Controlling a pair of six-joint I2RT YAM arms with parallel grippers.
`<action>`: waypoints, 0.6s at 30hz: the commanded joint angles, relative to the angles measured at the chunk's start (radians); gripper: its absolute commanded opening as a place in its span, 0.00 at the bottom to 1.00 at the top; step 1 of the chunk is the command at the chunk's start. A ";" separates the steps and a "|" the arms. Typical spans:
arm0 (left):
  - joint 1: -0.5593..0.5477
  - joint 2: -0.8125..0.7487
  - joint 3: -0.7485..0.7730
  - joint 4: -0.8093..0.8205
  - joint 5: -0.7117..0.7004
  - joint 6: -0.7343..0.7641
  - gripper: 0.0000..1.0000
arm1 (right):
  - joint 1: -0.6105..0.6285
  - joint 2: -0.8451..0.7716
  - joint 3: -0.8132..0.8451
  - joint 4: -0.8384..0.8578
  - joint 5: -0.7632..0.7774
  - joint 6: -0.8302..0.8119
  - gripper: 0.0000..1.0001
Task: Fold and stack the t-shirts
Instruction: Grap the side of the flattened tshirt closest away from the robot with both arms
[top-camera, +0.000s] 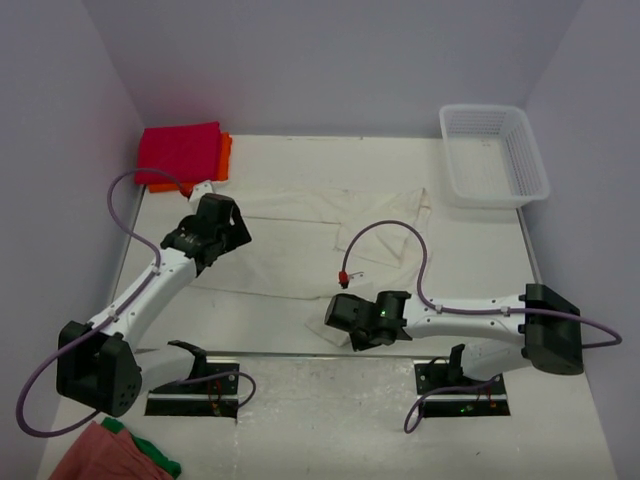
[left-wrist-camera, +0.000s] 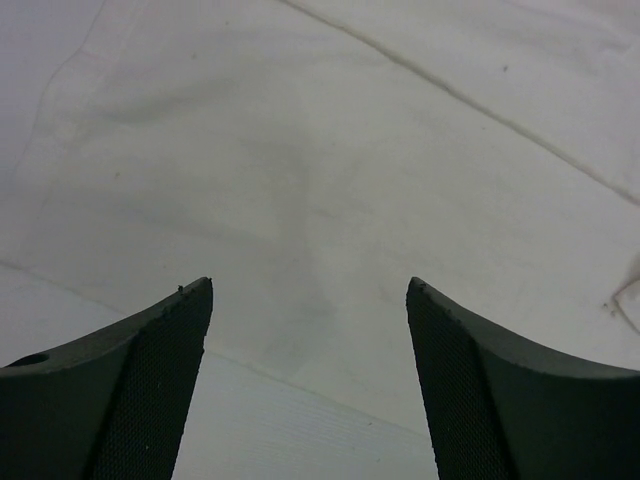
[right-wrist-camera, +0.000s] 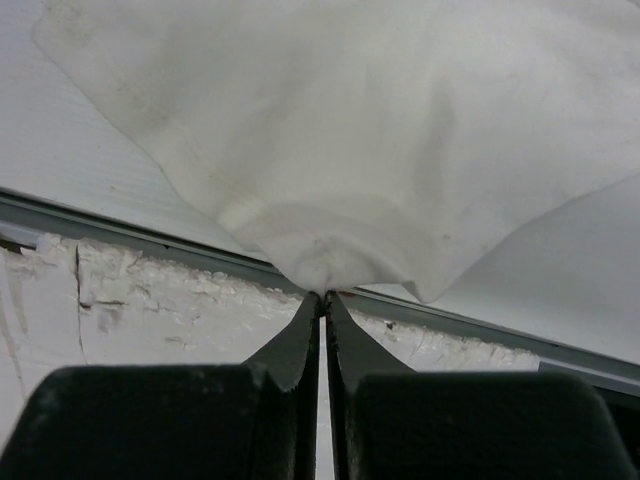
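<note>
Wrinkly cream t-shirt (right-wrist-camera: 350, 130) bunches in the clamped right tool (right-wrist-camera: 323, 296); left tool (left-wrist-camera: 310, 288) gapes above.

Both arms (top-camera: 150, 290) have white links, black joints and lilac cables (top-camera: 395, 232), one seemingly red-tipped; the left end effector (left-wrist-camera: 309, 285) has black mesh-textured fingers (left-wrist-camera: 150, 400).

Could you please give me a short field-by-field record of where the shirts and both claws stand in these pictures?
cream-white t-shirt: spread open and wrinkled, mid-table
magenta-red t-shirt: folded, far left corner, lying on the orange t-shirt
left claw: open above the cream-white t-shirt, holding nothing
right claw: shut on the cream-white t-shirt's near edge, by the table's near rail
white mesh basket: far right corner
salmon-pink cloth and green cloth: near left corner, off the work surface
</note>
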 joint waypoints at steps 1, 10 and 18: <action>-0.005 -0.068 -0.019 -0.041 -0.094 -0.103 0.79 | -0.001 -0.039 -0.023 -0.017 0.041 0.038 0.00; 0.125 -0.024 -0.060 -0.073 0.015 -0.127 0.84 | -0.001 -0.136 -0.098 0.005 0.044 0.039 0.00; 0.299 -0.005 -0.144 -0.133 0.000 -0.169 0.59 | -0.001 -0.194 -0.136 0.032 0.038 0.016 0.00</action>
